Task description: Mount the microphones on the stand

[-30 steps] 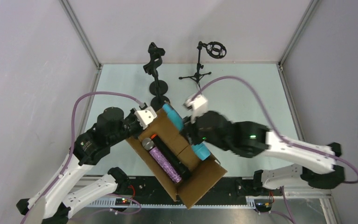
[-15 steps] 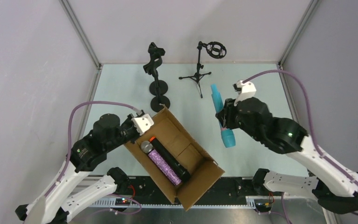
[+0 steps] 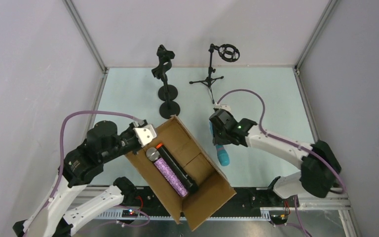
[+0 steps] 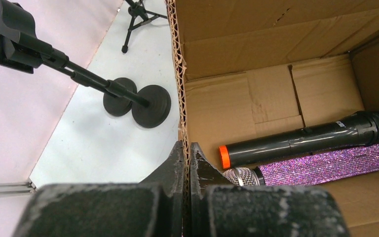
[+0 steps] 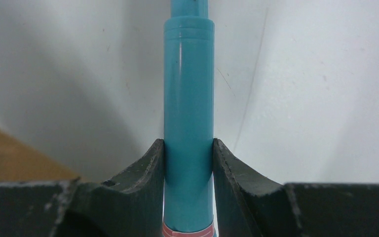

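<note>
Carrying step: right gripper (image 5: 188, 150) clamps the turquoise microphone (image 5: 188, 94), its body running past the fingertips. Left gripper (image 4: 187, 153) pinches the box (image 4: 237, 98) wall, with the black microphone (image 4: 301, 140) and purple microphone (image 4: 321, 160) inside. Next, likely: align with the stand (image 3: 164, 69) clip.

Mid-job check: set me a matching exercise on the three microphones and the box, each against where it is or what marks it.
1. turquoise microphone
2. black microphone
3. purple microphone
4. cardboard box

A. wall pinched by the left gripper
B. lying in the box, silver mesh head
C. clamped in the right gripper, outside the box
D. lying in the box, orange-red end

Pairs: 1-C, 2-D, 3-B, 4-A
</note>
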